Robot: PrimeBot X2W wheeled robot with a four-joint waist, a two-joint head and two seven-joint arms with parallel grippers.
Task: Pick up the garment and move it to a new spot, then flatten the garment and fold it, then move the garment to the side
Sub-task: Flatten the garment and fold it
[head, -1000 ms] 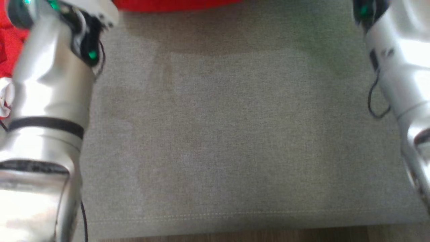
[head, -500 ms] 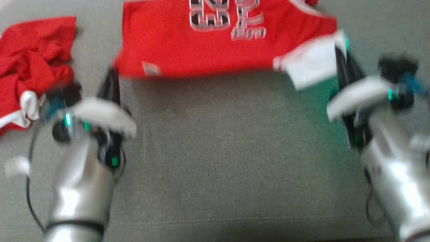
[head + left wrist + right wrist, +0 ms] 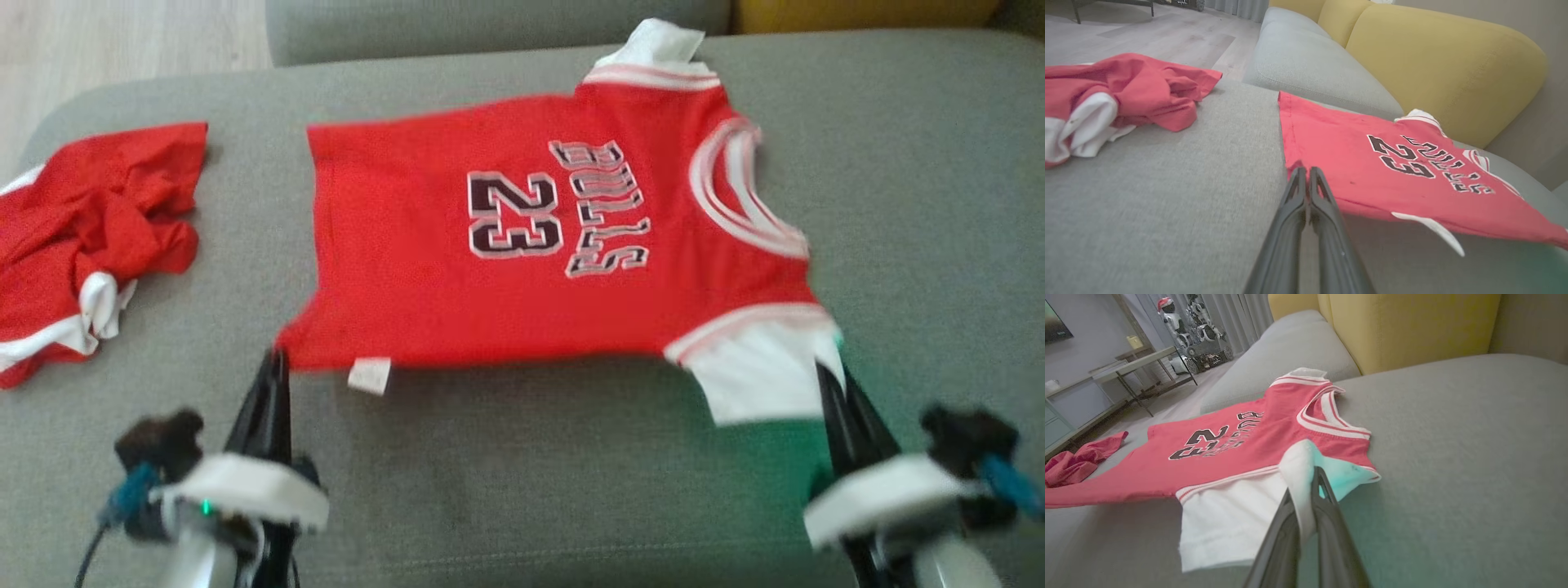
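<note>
Head view: red jersey (image 3: 457,269) spread on the grey sofa seat (image 3: 522,490), gripped along its near edge on both sides.
My left claw (image 3: 273,363) is clenched on the bottom-hem corner of the jersey, just beside a small white label (image 3: 369,376). In the left wrist view its two fingers are pressed together with red cloth at the tips. My right claw (image 3: 826,376) is clamped on the white sleeve (image 3: 759,376), and the right wrist view shows white cloth squeezed between its fingers. I see the jersey front up, number 23 showing, collar toward my right. Its near edge is lifted slightly with a shadow under it, and its far part rests on the seat. A crumpled red garment (image 3: 90,237) lies to my left, apart from the jersey. Yellow back cushions (image 3: 1433,61) stand behind.
</note>
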